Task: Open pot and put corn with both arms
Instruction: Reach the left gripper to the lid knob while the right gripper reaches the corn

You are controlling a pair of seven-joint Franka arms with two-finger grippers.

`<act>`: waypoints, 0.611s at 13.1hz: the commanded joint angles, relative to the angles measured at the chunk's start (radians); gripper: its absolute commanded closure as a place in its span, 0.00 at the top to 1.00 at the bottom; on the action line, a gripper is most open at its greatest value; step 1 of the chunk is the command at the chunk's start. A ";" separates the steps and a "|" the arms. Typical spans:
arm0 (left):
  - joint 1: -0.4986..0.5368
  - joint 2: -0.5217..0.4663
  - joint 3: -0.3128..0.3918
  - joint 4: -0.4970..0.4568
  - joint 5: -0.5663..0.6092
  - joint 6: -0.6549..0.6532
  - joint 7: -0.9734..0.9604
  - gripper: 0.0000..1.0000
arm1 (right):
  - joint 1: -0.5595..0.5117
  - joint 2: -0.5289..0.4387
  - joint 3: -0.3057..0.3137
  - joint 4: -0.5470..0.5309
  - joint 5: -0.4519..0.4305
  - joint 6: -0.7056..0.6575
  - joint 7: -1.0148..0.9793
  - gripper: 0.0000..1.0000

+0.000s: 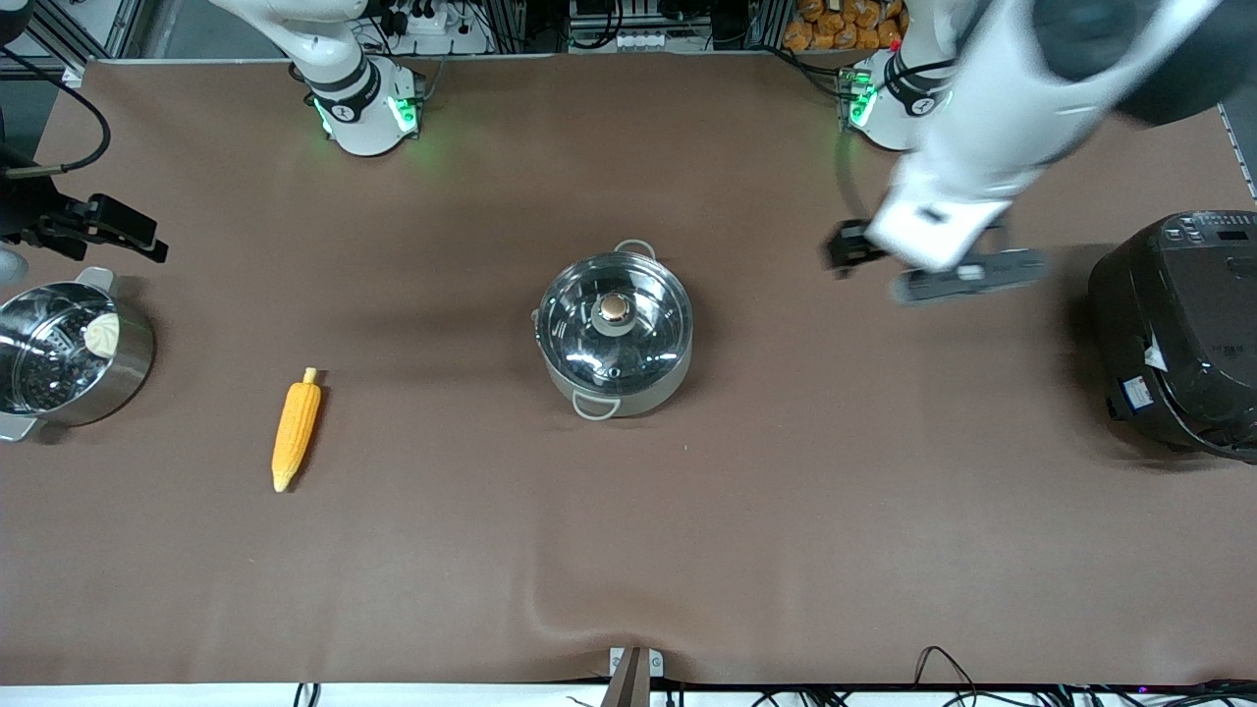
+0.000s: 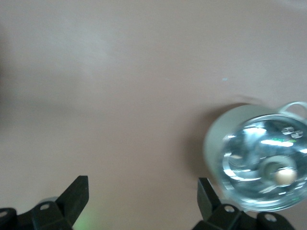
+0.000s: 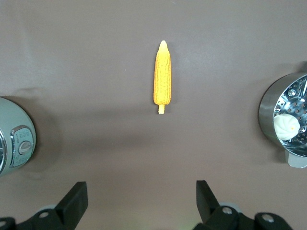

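The pale green pot [image 1: 616, 339] stands mid-table with its glass lid and copper knob [image 1: 616, 308] on; it also shows in the left wrist view [image 2: 259, 163]. The corn [image 1: 296, 432] lies flat on the table toward the right arm's end, a little nearer the front camera than the pot, and shows in the right wrist view [image 3: 162, 74]. My left gripper [image 1: 957, 277] hangs open and empty in the air over bare table between the pot and the black cooker [image 2: 144, 201]. My right gripper [image 1: 98, 228] is open and empty, high above the table [image 3: 141, 201].
A steel pot with a perforated insert and a white bun [image 1: 69, 358] stands at the right arm's end of the table [image 3: 288, 120]. A big black electric cooker [image 1: 1178, 334] stands at the left arm's end.
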 commanded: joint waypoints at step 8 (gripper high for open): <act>-0.301 0.334 0.035 0.154 0.020 0.227 -0.627 1.00 | 0.008 0.226 -0.011 -0.077 0.008 0.221 0.011 1.00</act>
